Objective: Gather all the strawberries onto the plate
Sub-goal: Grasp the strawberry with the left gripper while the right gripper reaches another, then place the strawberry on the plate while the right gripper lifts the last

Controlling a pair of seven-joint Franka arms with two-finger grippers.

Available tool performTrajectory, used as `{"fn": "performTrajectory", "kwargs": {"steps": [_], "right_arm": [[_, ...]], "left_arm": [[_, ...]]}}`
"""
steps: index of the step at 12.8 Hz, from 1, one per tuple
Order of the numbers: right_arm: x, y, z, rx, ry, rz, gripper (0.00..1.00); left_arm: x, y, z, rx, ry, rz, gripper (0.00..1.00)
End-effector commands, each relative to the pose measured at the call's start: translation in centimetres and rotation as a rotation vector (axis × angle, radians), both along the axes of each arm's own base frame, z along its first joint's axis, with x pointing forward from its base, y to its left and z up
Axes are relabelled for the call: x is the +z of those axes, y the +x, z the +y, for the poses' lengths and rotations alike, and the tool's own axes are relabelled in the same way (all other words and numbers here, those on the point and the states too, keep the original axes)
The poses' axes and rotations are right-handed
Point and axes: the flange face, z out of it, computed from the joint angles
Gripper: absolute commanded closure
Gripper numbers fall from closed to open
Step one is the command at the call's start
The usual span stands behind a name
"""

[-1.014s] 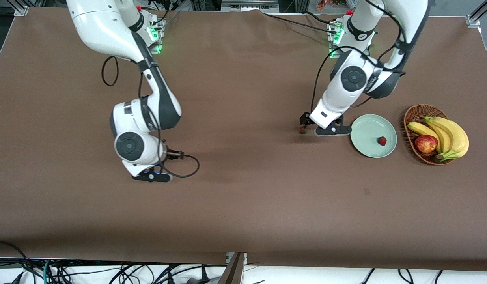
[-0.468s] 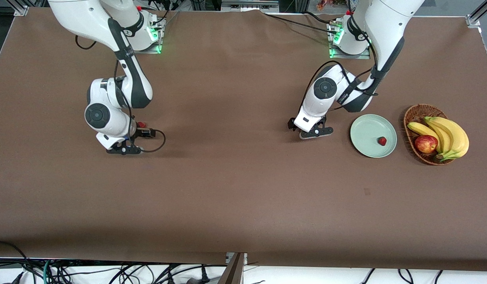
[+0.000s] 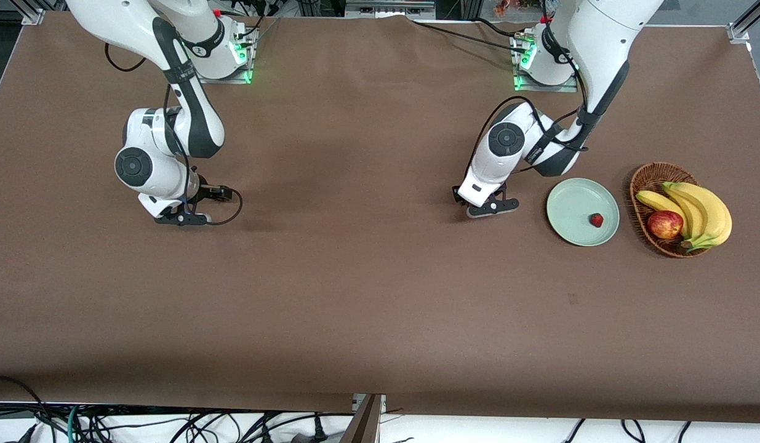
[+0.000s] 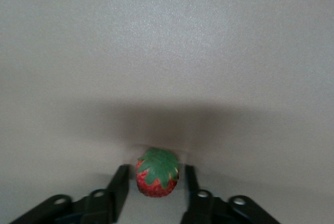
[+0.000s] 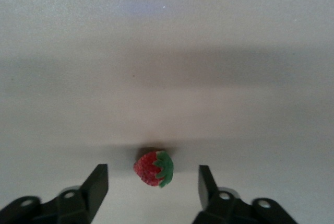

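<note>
Brown table, two arms reaching down. Left gripper low beside pale green plate, toward the right arm's end from it, fingers closing around a strawberry but not yet touching it. Right gripper low near its own end, fingers spread wide around another strawberry without touching. Third strawberry lying in plate, next to wicker basket with bananas and apple.

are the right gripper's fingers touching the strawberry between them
Apart. The right wrist view shows the strawberry on the table midway between the right gripper fingers, with bare table on both sides.
</note>
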Motion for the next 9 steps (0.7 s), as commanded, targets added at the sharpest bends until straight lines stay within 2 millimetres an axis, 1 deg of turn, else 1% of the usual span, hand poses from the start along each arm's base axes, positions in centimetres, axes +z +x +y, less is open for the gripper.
{"fn": "performTrajectory", "kwargs": {"steps": [1, 4, 5, 6, 7, 8, 9], "right_arm": [[-0.3, -0.8, -0.5, -0.002, 0.025, -0.020, 0.25], [-1.2, -1.0, -0.8, 0.001, 0.019, -0.032, 0.32], [-1.6, -1.0, -0.8, -0.001, 0.016, -0.029, 0.35], [-1.7, -1.0, -0.9, -0.010, 0.019, -0.034, 0.36], [-2.0, -1.0, -0.9, -0.004, 0.022, -0.037, 0.37], [-2.2, -1.0, -0.9, -0.003, 0.026, -0.033, 0.44], [-2.2, -1.0, -0.9, -0.005, 0.028, -0.031, 0.51]], "left_arm": [[0.9, 0.6, -0.3, 0.006, 0.008, -0.029, 0.82], [3.9, 3.6, 0.6, 0.023, 0.028, -0.048, 0.89], [4.8, 5.0, 1.5, 0.019, 0.035, -0.033, 0.90], [6.2, 6.5, 2.9, 0.010, 0.012, -0.014, 0.90], [7.5, 7.9, 5.9, 0.007, -0.016, 0.009, 0.90], [9.0, 8.9, 9.1, -0.009, -0.044, 0.034, 0.90], [10.5, 9.3, 12.4, -0.054, -0.075, 0.065, 0.90]]}}
